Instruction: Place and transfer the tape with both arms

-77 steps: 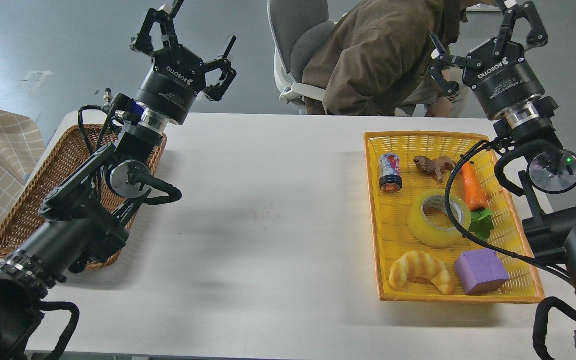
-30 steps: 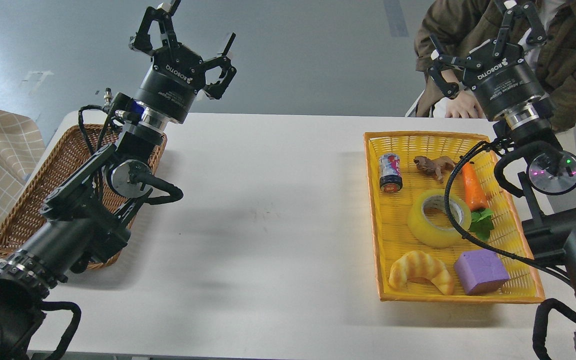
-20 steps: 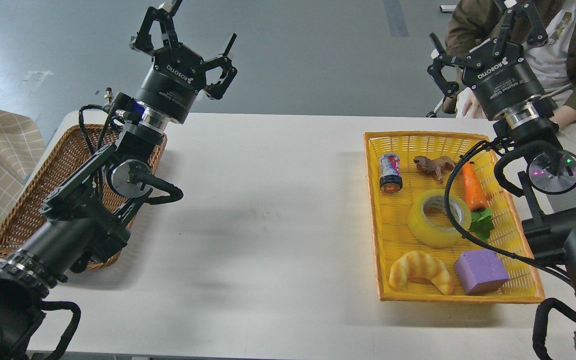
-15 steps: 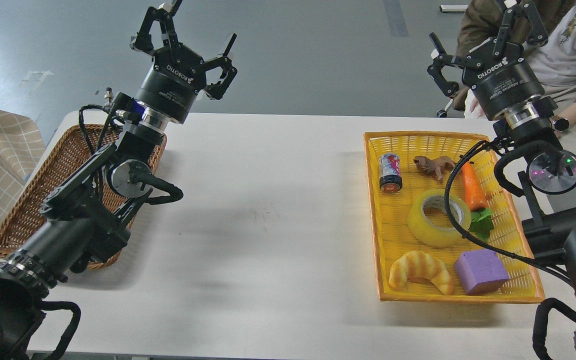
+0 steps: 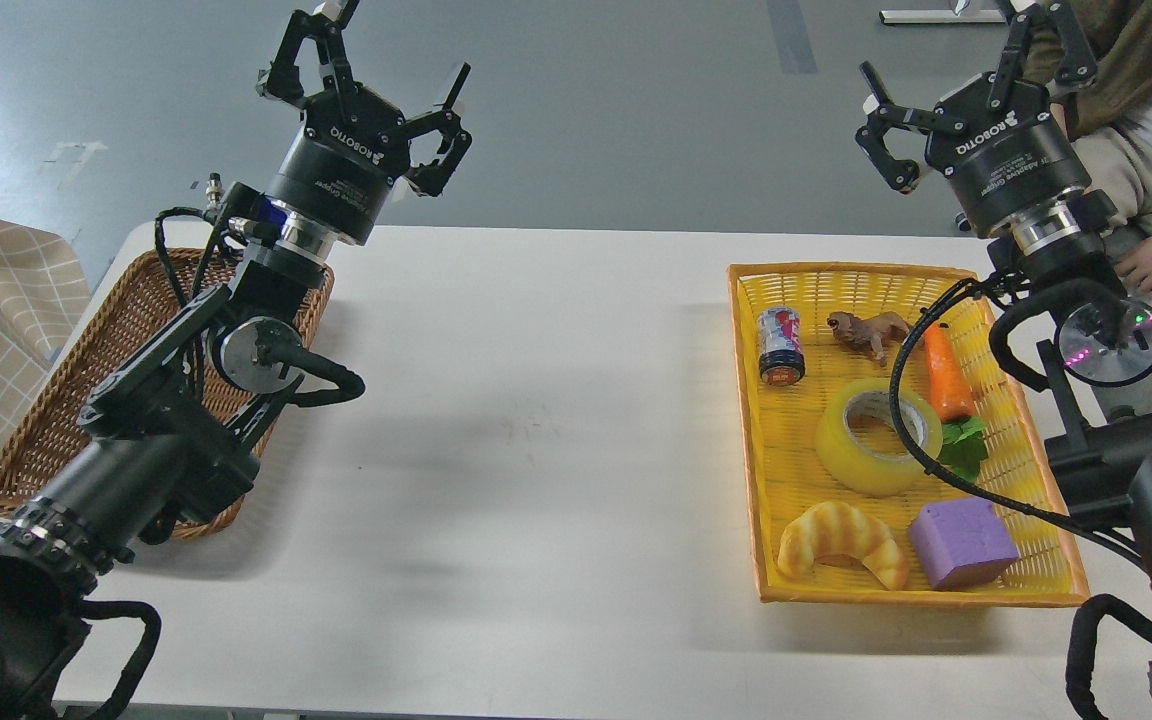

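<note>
The tape (image 5: pixel 871 440), a wide roll of translucent yellow tape with a grey-white core, lies flat in the middle of the yellow basket (image 5: pixel 806 285) on the right of the white table. A black cable of my right arm crosses its right side. My right gripper (image 5: pixel 971 75) is open and empty, raised high beyond the basket's far edge. My left gripper (image 5: pixel 366 75) is open and empty, raised above the far end of the brown wicker basket (image 5: pixel 46 420) on the left.
In the yellow basket lie a small can (image 5: pixel 779 345), a toy animal (image 5: pixel 866 331), a carrot (image 5: pixel 946 375), a croissant (image 5: pixel 841 540) and a purple cube (image 5: pixel 961 543). A seated person (image 5: pixel 1136 180) is at the far right, hand near the table's corner.
</note>
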